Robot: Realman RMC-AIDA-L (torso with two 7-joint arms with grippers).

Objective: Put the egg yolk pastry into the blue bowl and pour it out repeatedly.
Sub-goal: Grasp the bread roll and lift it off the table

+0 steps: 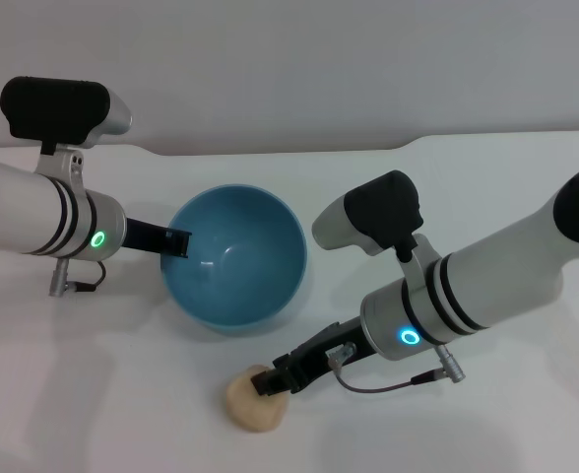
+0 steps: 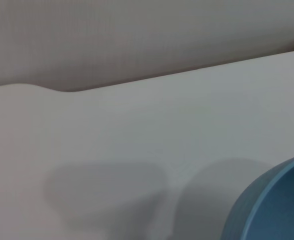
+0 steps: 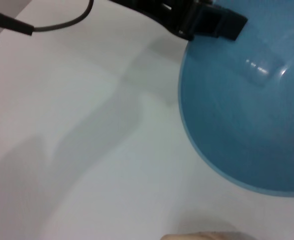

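Left gripper [image 1: 178, 242] clamped the blue bowl [image 1: 235, 254] by its rim, bowl tilted on the desk [image 1: 526, 394]. Right gripper [image 1: 270, 382] gripped the egg yolk pastry [image 1: 255, 397] just before the bowl. I judged it light and crumbly: pinch its sides gently.

Left pincer [image 3: 214, 22] on blue bowl [image 3: 247, 110] rim; egg yolk pastry [image 3: 202, 236] near.

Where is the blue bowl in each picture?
Head view: the bowl sits mid-table, tilted, the left pincer at its rim.
Left wrist view: only a piece of its outer wall shows, at the lower right corner.
Right wrist view: it fills the upper right.
Shared landmark: the white table under it.
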